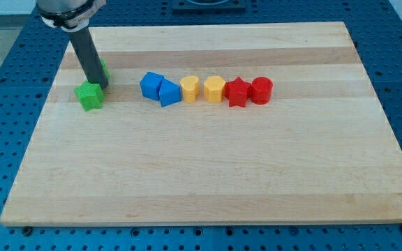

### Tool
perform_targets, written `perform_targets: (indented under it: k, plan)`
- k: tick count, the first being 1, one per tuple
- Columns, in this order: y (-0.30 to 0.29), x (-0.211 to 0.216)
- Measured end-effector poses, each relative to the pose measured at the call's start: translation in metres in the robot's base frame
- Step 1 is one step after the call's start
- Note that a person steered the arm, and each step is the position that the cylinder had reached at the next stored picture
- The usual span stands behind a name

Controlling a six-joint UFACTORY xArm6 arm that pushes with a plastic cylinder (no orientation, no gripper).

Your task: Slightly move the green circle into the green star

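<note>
**Rod moving by circle and star, push line nearly closed**

The green star (89,95) sits near the view's left edge of the wooden worktop (208,174), in its upper part. The green circle (105,71) is mostly hidden behind the dark rod; only a green sliver shows at the rod's right side, at about one o'clock from the star and just beside it. Whether the two greens already touch cannot be told, since the rod covers the gap.

There are no fingers on this arm, so nothing opens, closes or grips; my tip (97,82) is all there is. It is at the star's upper right corner, with the circle just past it at about one o'clock.

That is the relation that matters: star at seven o'clock from the circle, a very short way off. Judging from this, my tip would need to be on the circle's far side, at one o'clock, to nudge it down-left.

Well apart, toward three o'clock, runs a row: two blue blocks (158,88), two yellow blocks (202,89), a red star (237,92) and a red cylinder (262,90).
</note>
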State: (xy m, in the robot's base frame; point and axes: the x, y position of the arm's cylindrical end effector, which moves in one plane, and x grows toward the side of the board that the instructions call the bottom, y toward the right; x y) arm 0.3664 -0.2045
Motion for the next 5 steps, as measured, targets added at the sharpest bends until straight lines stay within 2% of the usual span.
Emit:
perform_targets:
  k: [1, 2, 3, 5]
  plan:
    - [0.049, -0.017]
    - [0.073, -0.041]
    - [0.05, -0.06]
    - [0.017, -0.032]
